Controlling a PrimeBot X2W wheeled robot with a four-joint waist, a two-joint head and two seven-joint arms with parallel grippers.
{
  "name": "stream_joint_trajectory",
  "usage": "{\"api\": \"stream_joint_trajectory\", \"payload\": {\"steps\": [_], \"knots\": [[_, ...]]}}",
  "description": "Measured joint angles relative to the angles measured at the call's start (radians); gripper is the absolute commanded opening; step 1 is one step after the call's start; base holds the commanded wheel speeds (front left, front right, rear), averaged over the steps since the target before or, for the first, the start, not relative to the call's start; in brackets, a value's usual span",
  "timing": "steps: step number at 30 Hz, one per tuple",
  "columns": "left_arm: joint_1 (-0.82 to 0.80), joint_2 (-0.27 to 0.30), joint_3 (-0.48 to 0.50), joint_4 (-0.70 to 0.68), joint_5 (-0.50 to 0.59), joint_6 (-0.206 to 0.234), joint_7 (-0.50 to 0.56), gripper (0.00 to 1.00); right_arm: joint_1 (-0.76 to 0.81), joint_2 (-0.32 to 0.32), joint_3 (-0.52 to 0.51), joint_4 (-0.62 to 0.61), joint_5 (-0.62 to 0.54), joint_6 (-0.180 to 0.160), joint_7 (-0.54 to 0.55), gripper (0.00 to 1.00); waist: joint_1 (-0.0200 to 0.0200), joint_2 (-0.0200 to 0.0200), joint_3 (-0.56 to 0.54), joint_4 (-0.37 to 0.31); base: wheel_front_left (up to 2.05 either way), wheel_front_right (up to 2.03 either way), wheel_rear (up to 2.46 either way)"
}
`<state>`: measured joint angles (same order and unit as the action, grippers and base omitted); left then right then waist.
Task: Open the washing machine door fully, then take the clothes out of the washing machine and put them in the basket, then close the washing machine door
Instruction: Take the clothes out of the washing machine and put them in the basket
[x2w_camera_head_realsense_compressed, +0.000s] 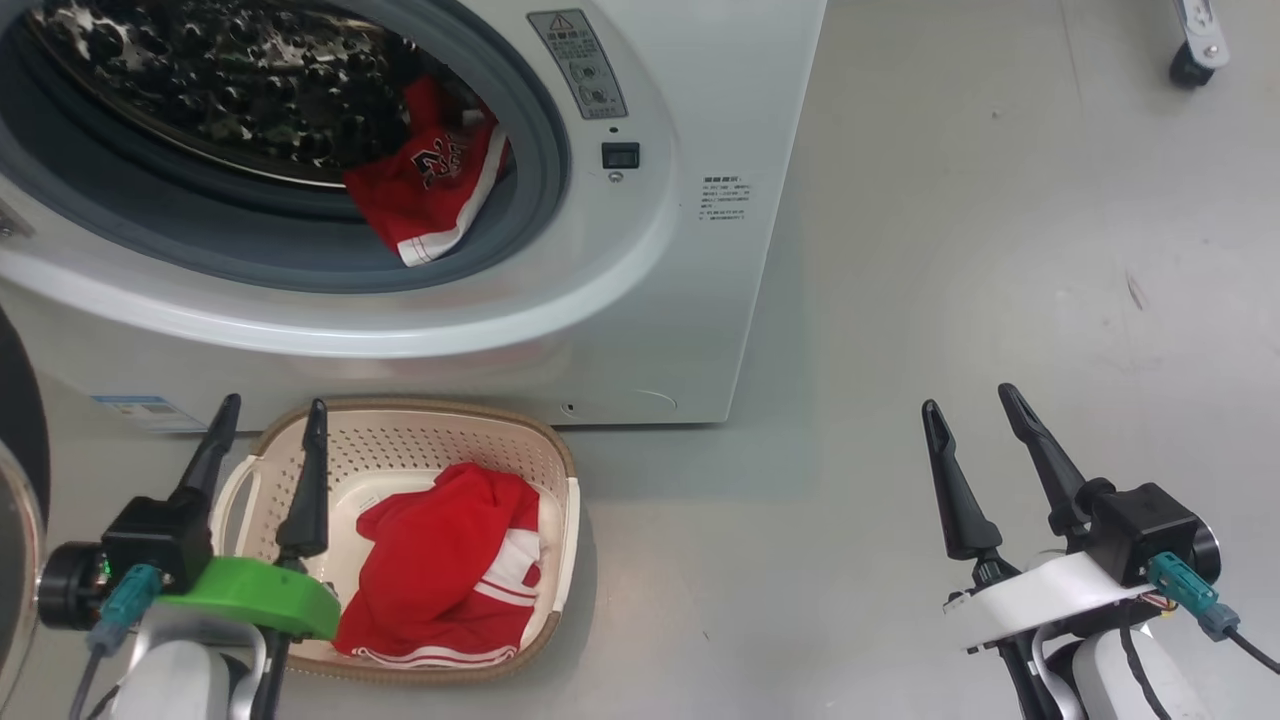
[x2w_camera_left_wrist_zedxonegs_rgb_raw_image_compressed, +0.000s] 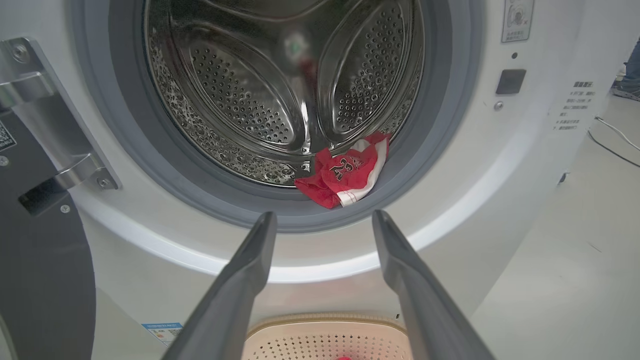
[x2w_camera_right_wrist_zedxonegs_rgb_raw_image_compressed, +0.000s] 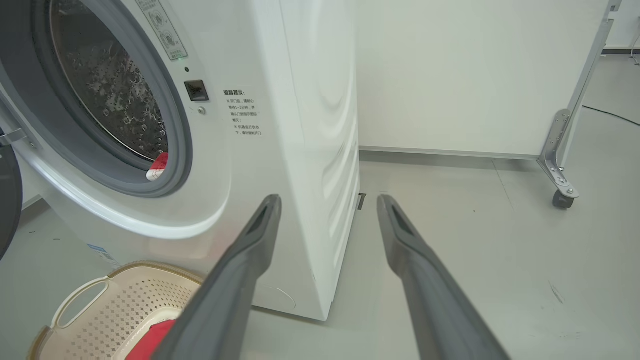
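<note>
**One garment left in drum, left gripper closest**

Washing machine door (x2w_camera_head_realsense_compressed: 14, 420) swung open at left. Red garment (x2w_camera_head_realsense_compressed: 440, 570) already in basket (x2w_camera_head_realsense_compressed: 420, 408). Numbered red garment (x2w_camera_head_realsense_compressed: 425, 190) at lower right of washing machine (x2w_camera_head_realsense_compressed: 650, 300) mouth, draped over grey gasket (x2w_camera_head_realsense_compressed: 250, 250).

Left gripper (x2w_camera_head_realsense_compressed: 274, 403) spread wide, empty, above basket. Right gripper (x2w_camera_head_realsense_compressed: 970, 398) likewise apart, empty, over bare floor (x2w_camera_head_realsense_compressed: 950, 250).

Suggest reaching left gripper up and right, closing on bunched middle near the numbers, not the thin hem. Lift clear of gasket before pulling out.

Long axis roughly drum depth to mouth, white-trimmed hem pointing outward and down. Crumpled, so probably approximate.
</note>
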<state>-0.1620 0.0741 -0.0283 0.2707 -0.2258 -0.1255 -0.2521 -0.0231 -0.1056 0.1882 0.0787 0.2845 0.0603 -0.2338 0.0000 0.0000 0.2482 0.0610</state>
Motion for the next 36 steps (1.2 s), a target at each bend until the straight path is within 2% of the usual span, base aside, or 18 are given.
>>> {"api": "stream_joint_trajectory", "payload": {"steps": [9, 14, 21, 27, 36], "knots": [[-0.078, 0.056, 0.051, -0.017, -0.005, 0.000, 0.006, 1.00, -0.039, 0.013, 0.030, -0.023, -0.006, 0.000, 0.001, 1.00, 0.0000, 0.0000, 0.094, -0.050, 0.00, 0.00, 0.00], [-0.149, 0.087, 0.112, -0.017, -0.051, 0.002, 0.053, 1.00, -0.060, 0.021, 0.048, -0.024, -0.006, 0.000, 0.001, 1.00, 0.0000, 0.0000, 0.145, -0.103, 0.00, 0.00, 0.00], [-0.264, 0.152, 0.150, -0.003, -0.070, 0.003, 0.154, 1.00, -0.086, 0.033, 0.071, -0.020, -0.006, 0.000, -0.001, 1.00, 0.0000, 0.0000, 0.208, -0.186, 0.00, 0.00, 0.00], [-0.375, 0.206, 0.165, 0.056, -0.103, 0.003, 0.285, 1.00, -0.112, 0.041, 0.087, -0.002, -0.006, 0.002, -0.007, 1.00, 0.0000, 0.0000, 0.264, -0.263, 0.00, 0.00, 0.00], [-0.492, 0.267, 0.184, 0.136, -0.122, 0.016, 0.421, 1.00, -0.132, 0.046, 0.093, 0.010, -0.005, 0.003, -0.009, 1.00, 0.0000, 0.0000, 0.318, -0.332, 0.00, 0.00, 0.00]]}}
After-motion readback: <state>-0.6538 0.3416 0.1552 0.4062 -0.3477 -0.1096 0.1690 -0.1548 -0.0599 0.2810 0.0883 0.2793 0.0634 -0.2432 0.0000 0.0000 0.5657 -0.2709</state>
